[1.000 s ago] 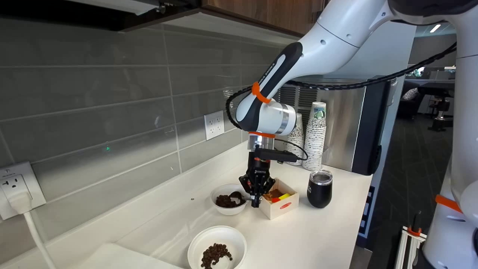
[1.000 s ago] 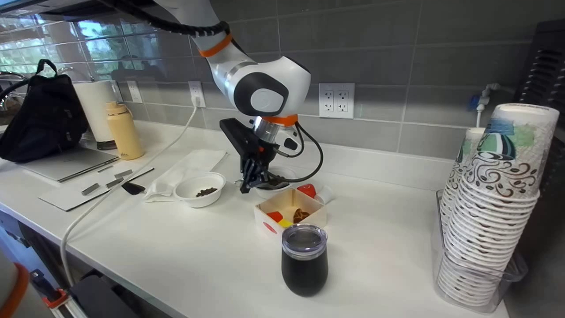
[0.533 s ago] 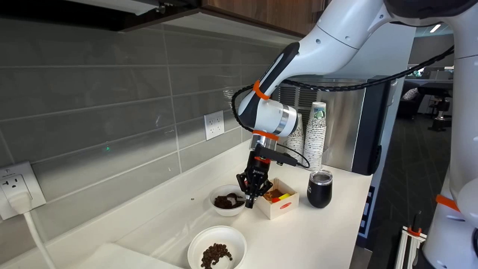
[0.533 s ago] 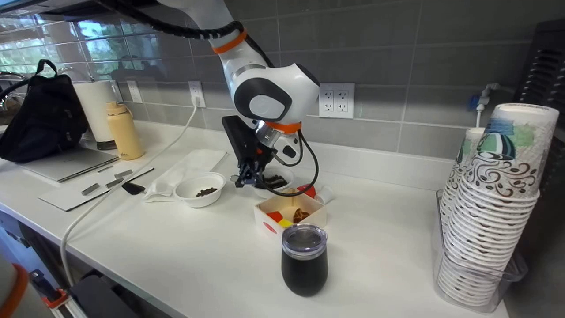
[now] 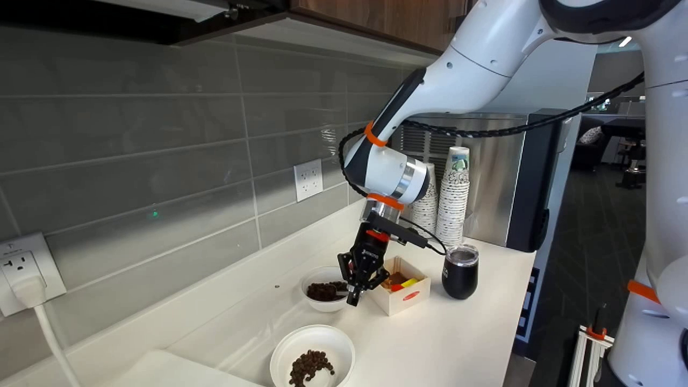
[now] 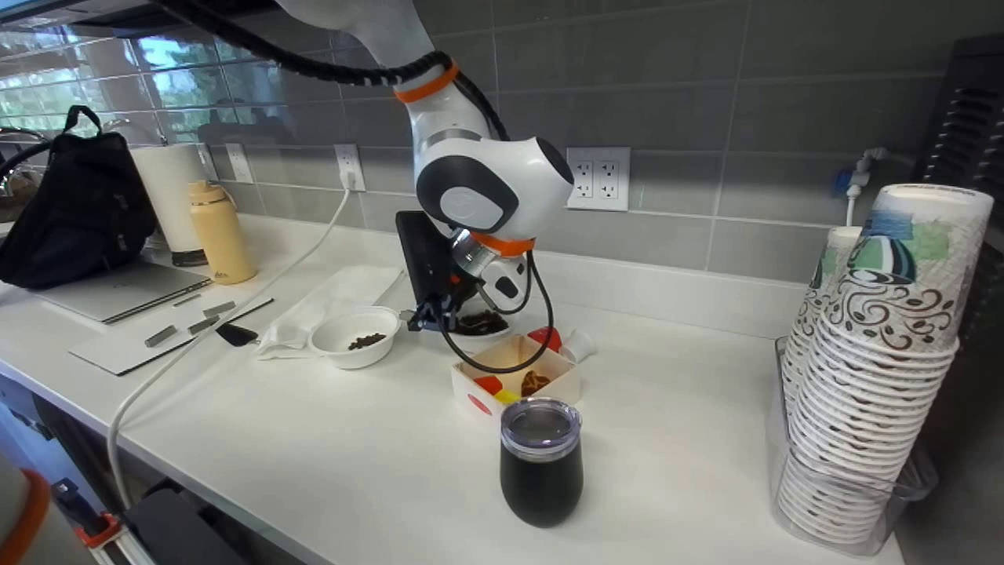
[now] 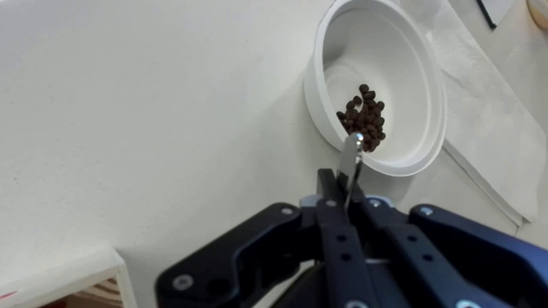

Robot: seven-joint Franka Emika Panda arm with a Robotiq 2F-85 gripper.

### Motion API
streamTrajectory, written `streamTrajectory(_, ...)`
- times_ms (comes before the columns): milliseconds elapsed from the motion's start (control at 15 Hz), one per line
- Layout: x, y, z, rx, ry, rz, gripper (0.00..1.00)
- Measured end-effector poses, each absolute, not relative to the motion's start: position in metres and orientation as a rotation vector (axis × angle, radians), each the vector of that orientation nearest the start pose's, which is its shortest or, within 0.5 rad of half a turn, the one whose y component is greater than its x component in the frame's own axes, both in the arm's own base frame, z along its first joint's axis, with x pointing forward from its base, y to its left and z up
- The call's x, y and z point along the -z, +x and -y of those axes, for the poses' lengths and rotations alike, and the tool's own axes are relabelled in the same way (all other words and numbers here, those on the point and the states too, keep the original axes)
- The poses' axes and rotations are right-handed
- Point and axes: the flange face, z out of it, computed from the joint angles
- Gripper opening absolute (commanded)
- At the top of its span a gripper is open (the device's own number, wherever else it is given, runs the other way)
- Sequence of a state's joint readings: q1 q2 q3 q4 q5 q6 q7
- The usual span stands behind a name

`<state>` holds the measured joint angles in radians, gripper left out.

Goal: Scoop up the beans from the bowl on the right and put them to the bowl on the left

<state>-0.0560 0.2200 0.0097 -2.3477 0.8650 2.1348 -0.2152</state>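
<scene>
The right white bowl [image 5: 325, 306] holds a pile of dark beans [image 5: 321, 292]; it also shows behind my gripper in an exterior view [image 6: 471, 344]. The left white bowl [image 6: 357, 357] holds a smaller heap of beans [image 5: 309, 367] and is seen from above in the wrist view [image 7: 394, 55]. My gripper [image 5: 353, 297] is shut on the handle of a metal spoon [image 7: 352, 158], whose end sticks out past the fingertips [image 7: 342, 184]. The gripper is tilted beside the right bowl's rim. The spoon's head reaches into that bowl's beans and is mostly hidden.
A small wooden box [image 5: 400, 301] with coloured pieces stands close beside the gripper and right bowl. A black tumbler [image 6: 541, 479] stands past the box. Paper towel [image 6: 329, 306] lies near the left bowl. A white cord [image 6: 169, 361] crosses the counter. The tiled wall [image 5: 204, 215] is behind.
My gripper has tilted, its fingertips moving toward the left bowl's side. The spoon's head, dark and visible above the beans earlier, now shows less. The bowls have stayed in place.
</scene>
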Motion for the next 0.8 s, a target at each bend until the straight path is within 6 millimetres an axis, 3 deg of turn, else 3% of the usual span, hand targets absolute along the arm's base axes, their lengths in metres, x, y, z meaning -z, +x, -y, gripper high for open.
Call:
streamTrajectory(333, -0.212, 0.476, -0.009, -0.369, -2.282, -0.605, 0.01)
streamTrajectory(800, -0.202, 0.473, 0.018, -0.281, -2.152, -0.616, 0.01)
